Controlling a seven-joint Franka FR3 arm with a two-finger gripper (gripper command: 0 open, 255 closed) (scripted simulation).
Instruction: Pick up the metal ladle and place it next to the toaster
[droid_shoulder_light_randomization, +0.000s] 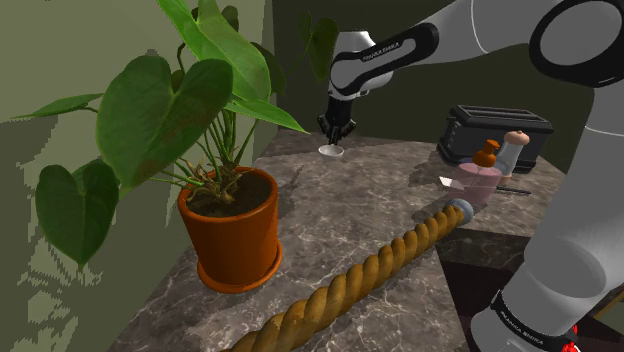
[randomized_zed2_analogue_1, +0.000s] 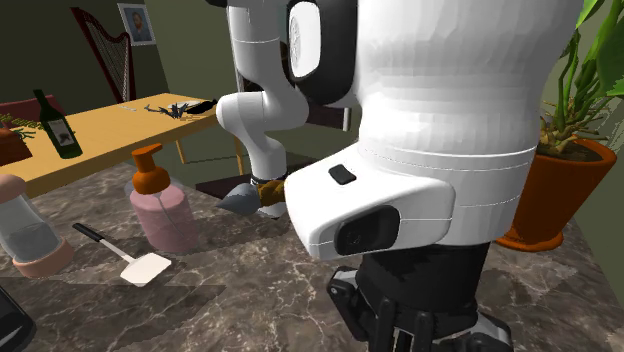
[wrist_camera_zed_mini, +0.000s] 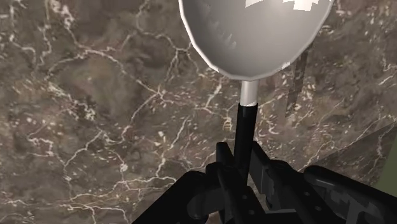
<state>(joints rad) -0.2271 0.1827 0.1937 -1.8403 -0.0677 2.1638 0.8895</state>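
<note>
Grey metal ladle (wrist_camera_zed_mini: 254, 38) with a round bowl and a black handle is clamped at the handle by the black two-finger tool (wrist_camera_zed_mini: 242, 167), its bowl hanging just over the dark marbled surface (droid_shoulder_light_randomization: 370, 200). Pickup appears done; transfer and placement are left. In the shoulder view, the black box-shaped toaster (droid_shoulder_light_randomization: 497, 132) lies at 3 o'clock from the ladle. A pink soap bottle with an orange pump (droid_shoulder_light_randomization: 480, 178) and a white flat spatula (randomized_zed2_analogue_1: 148, 267) crowd the toaster's near side.

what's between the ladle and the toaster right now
Only bare marble counter: the shoulder view shows nothing standing between the ladle, clasped in the tool, and the black toaster.
</note>
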